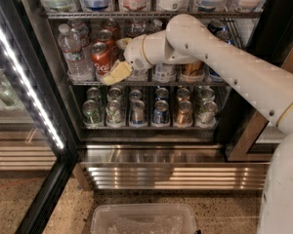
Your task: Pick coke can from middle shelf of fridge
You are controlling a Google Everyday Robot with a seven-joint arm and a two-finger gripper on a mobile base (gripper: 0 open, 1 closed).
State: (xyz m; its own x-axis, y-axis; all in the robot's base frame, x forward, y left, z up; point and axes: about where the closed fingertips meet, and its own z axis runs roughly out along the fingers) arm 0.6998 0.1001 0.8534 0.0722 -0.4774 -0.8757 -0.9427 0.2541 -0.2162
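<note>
The fridge (45, 84) stands open in front of me. The red coke can (101, 59) stands at the front of the middle shelf (195, 84), in the second lane from the left, with another red can behind it. My gripper (118, 58) has reached into the shelf and sits just right of the coke can at can height. Its yellow fingers (115, 74) are spread apart, one low by the shelf rail and one higher up. The can is not held. My white arm hides the cans behind it.
Water bottles (73, 52) stand left of the coke can. Copper and blue cans (191, 70) stand to the right under my arm. Short cans (136, 112) fill the rack below. A white LED strip (24, 79) runs down the left. A clear plastic bin (144, 219) lies on the floor.
</note>
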